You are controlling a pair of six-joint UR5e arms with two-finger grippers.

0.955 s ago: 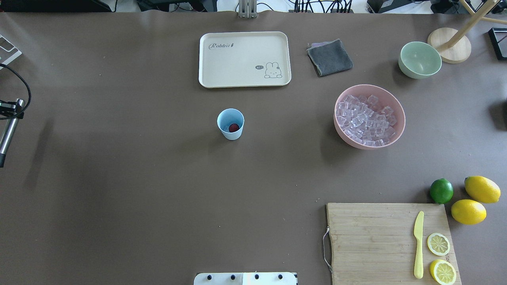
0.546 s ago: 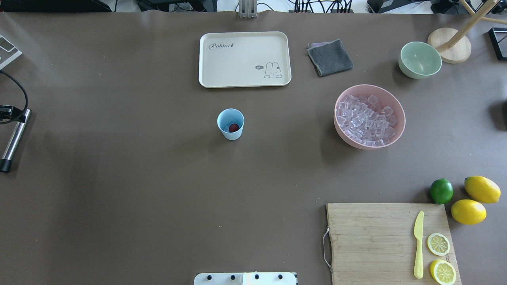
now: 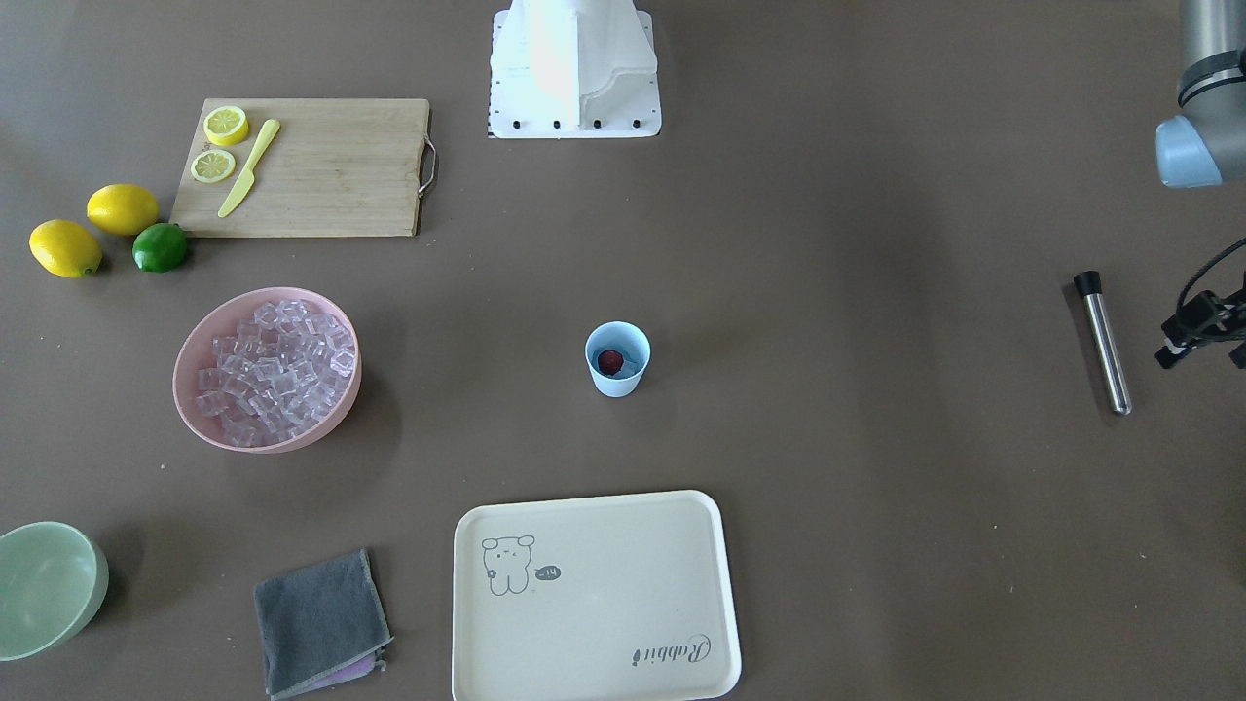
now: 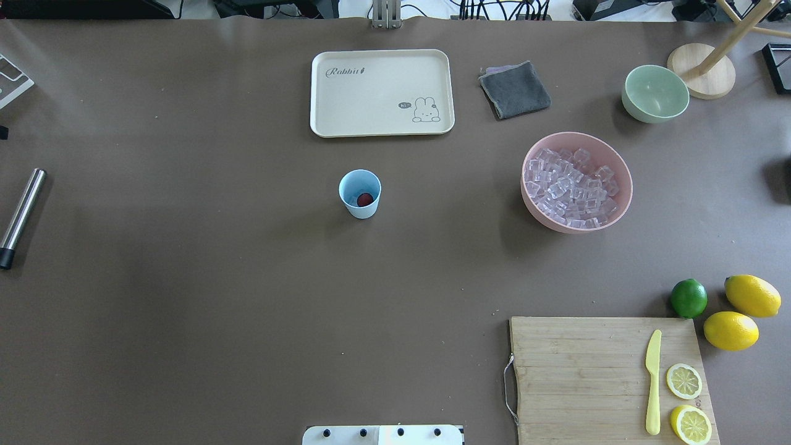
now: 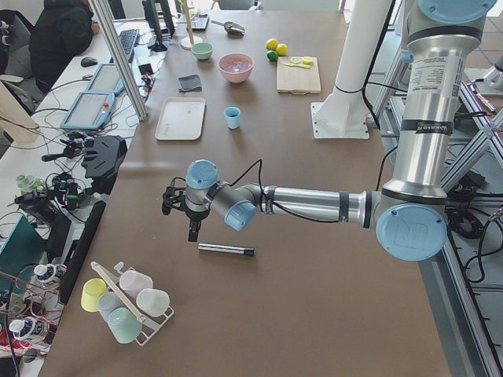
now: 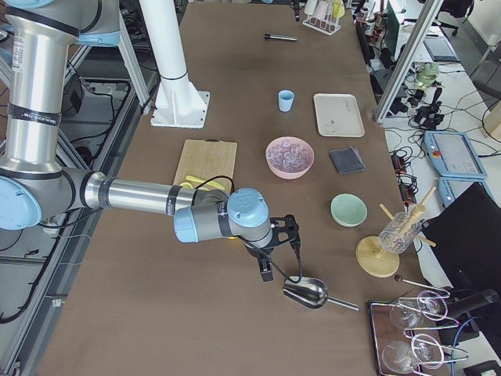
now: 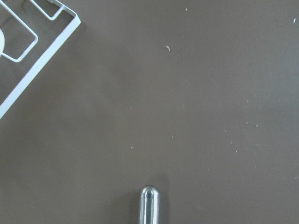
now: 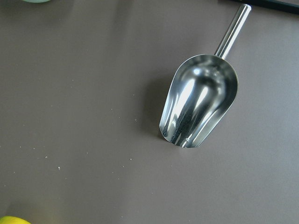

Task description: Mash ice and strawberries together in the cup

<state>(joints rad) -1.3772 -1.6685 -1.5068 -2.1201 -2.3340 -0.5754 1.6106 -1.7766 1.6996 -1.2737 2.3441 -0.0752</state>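
Strawberry (image 4: 365, 199) in the blue cup (image 4: 359, 210) at the middle of the counter (image 4: 185, 296), ice (image 4: 571, 185) heaped in the pink bowl (image 4: 581, 228); left jaws near the loose rod (image 4: 21, 213) and right jaws near the scoop (image 8: 198, 107) hold nothing, both wide open, so watch: a skewed pinch could roll the rod, and pressing could tip your unheld cup.

Steel rod (image 5: 226, 250) flat on the table (image 4: 185, 309), close under the left fingers (image 5: 193, 230), untouched. White rack of cups (image 5: 126, 302) near them. Metal scoop (image 6: 307, 293) just beside the right fingers (image 6: 266, 272), handle pointing away. Tray (image 4: 382, 93), cloth (image 4: 515, 89), pink bowl (image 4: 618, 211), green bowl (image 4: 655, 115), board (image 4: 575, 371) with knife (image 4: 652, 383) and lemon slices (image 4: 684, 381), lemons (image 4: 731, 330), lime (image 4: 688, 298): all well apart from both.
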